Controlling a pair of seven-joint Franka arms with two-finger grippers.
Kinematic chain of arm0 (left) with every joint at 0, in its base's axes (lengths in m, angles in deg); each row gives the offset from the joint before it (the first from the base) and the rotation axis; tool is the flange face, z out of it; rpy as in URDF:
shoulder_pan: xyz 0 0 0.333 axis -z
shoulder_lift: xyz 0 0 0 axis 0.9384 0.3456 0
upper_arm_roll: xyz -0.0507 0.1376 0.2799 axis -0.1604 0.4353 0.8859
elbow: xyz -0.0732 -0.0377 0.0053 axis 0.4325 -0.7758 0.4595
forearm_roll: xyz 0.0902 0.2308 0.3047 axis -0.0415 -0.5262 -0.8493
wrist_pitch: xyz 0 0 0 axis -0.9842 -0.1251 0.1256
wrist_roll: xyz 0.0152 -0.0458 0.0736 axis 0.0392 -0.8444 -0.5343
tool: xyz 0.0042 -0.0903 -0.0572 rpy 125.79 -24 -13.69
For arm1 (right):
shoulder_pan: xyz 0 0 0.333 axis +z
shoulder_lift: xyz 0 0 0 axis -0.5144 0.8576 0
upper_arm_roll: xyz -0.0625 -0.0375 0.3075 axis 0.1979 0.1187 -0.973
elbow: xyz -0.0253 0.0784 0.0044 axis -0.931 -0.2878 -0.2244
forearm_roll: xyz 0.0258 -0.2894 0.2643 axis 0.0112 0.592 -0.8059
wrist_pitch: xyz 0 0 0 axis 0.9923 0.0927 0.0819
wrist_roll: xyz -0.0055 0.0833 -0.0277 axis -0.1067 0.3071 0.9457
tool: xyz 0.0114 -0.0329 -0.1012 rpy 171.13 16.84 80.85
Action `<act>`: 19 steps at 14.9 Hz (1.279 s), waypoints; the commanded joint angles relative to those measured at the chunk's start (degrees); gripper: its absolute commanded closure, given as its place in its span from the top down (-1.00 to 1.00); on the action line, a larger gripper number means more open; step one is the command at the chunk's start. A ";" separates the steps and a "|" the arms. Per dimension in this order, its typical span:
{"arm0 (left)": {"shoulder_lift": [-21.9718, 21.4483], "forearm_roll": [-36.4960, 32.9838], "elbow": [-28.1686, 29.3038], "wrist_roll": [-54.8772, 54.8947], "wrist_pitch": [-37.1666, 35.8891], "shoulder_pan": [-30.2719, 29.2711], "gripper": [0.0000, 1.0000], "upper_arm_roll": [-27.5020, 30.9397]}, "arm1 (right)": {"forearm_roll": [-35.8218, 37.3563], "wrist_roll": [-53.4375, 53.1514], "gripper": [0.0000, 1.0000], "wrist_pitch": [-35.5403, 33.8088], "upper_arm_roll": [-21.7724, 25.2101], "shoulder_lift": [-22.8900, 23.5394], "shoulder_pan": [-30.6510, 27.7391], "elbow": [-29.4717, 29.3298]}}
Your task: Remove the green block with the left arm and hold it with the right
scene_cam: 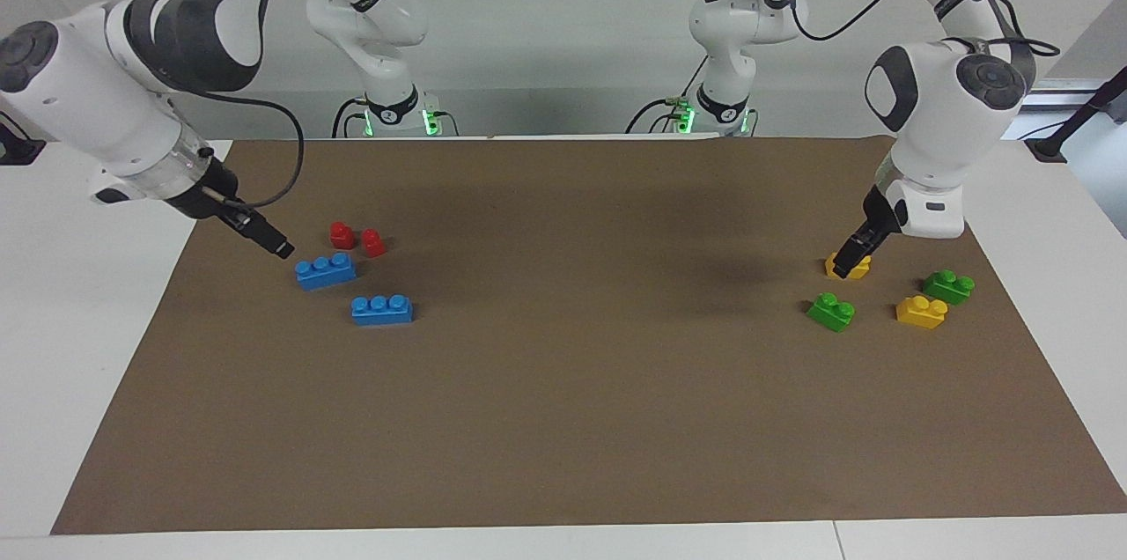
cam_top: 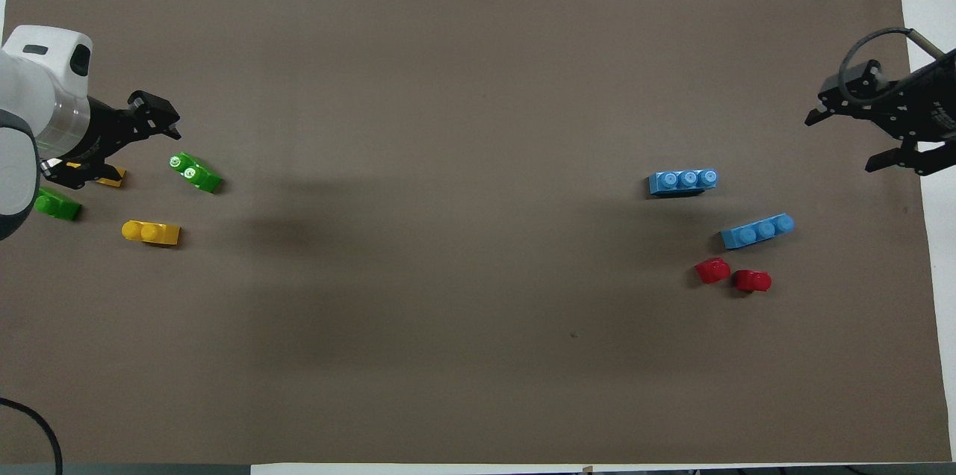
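At the right of the facing view, the small bright green plastic two-stud block (scene_cam: 830, 311) sits loose on the brown mat (scene_cam: 563, 419). The left gripper (cam_top: 112, 146) hangs above it, open and empty, so it can grab. The right gripper (cam_top: 881, 135) rises at the left, open and empty too.

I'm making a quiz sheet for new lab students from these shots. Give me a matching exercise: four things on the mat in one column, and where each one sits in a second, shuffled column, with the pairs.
Things
1. left claw
2. right claw
3. red blocks
4. green blocks

Places
A. toward the left arm's end of the mat, with yellow blocks among them
B. in the air, over a green block
C. nearer to the robots than the blue blocks
D. in the air, beside a blue block

Pairs: 1-B, 2-D, 3-C, 4-A
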 commanded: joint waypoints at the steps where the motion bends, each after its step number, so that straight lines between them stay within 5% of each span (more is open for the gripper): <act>1: -4.51 -1.24 0.18 8.51 -5.43 0.55 1.00 -0.06 | 3.03 10.69 1.00 -4.78 -0.77 -3.60 0.44 0.02; 5: -8.21 -0.80 -1.74 24.25 -15.35 0.47 1.00 -0.24 | 5.31 18.90 1.00 -8.66 -1.12 -7.20 3.34 1.07; 10: -7.86 5.08 -9.04 25.77 -23.37 0.38 1.00 -0.15 | 6.46 20.40 1.00 -8.23 -1.12 -7.21 3.43 0.81; 19: -8.74 6.41 -8.87 30.08 -25.05 0.55 1.00 -0.24 | 6.99 19.34 1.00 -0.86 -1.03 -6.86 2.56 0.90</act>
